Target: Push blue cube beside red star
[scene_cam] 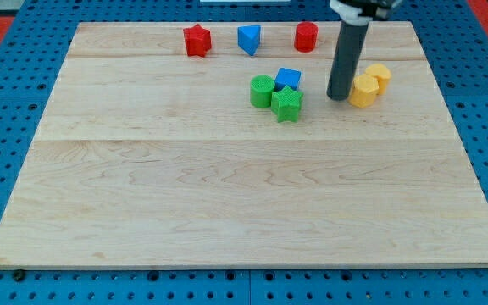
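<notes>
The blue cube [288, 79] sits right of the board's upper middle, touching a green cylinder [262, 91] on its left and a green star [286, 103] below it. The red star [196, 40] lies near the view's top edge, well to the upper left of the cube. My tip [339, 96] stands to the right of the blue cube, with a gap between them, and just left of a yellow block [363, 90].
A blue triangular block [249, 39] and a red cylinder [306, 36] lie along the top between star and rod. A second yellow block [379, 75] touches the first. The wooden board [227, 203] ends at a blue pegboard surround.
</notes>
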Robot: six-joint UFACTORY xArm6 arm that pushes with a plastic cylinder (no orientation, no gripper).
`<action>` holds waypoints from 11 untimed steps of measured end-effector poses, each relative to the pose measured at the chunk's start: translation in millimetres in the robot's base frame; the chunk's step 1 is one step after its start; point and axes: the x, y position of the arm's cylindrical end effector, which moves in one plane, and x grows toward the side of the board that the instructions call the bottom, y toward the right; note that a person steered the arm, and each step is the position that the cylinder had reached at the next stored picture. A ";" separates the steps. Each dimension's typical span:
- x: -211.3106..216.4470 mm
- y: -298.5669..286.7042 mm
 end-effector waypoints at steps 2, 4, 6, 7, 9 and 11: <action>-26.2 -39.3; -46.6 -67.6; -66.1 -85.1; -74.5 -93.3; -70.4 -142.4; -80.3 -214.0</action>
